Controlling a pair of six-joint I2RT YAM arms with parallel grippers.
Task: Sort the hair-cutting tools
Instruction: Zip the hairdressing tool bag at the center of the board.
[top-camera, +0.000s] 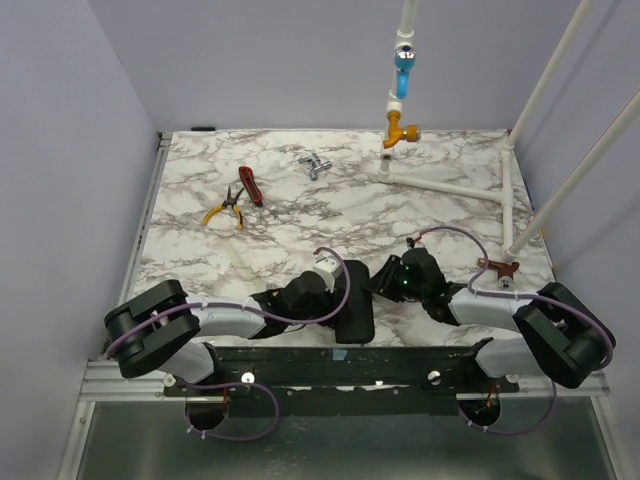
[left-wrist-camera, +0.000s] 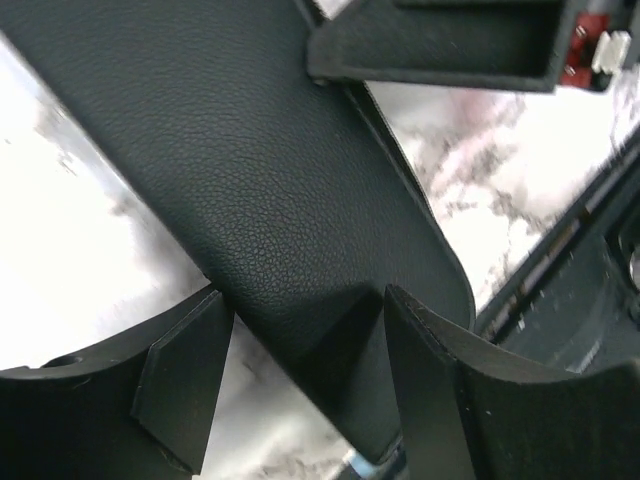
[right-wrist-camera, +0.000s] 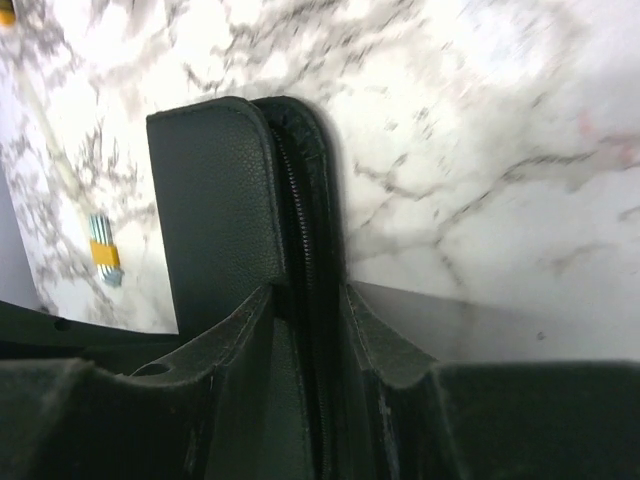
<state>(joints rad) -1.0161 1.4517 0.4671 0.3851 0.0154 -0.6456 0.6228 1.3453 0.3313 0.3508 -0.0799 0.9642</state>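
A black leather pouch (top-camera: 356, 312) lies at the near middle of the marble table, between both arms. My left gripper (top-camera: 335, 285) stands open astride the pouch's (left-wrist-camera: 270, 200) end. One fingertip (left-wrist-camera: 190, 370) meets its edge and the other fingertip (left-wrist-camera: 430, 380) hangs over its face. My right gripper (top-camera: 385, 283) is shut on the pouch's zippered edge (right-wrist-camera: 300, 200), with a pad pressed against each side. A small silver fitting lies at the far middle of the table. The comb is out of view.
Yellow-handled pliers (top-camera: 222, 210) and a red-handled tool (top-camera: 250, 186) lie at the far left. A white pipe frame (top-camera: 450, 187) with an orange and blue fitting (top-camera: 402, 120) stands at the back right. A small brown piece (top-camera: 498, 267) sits by the right edge.
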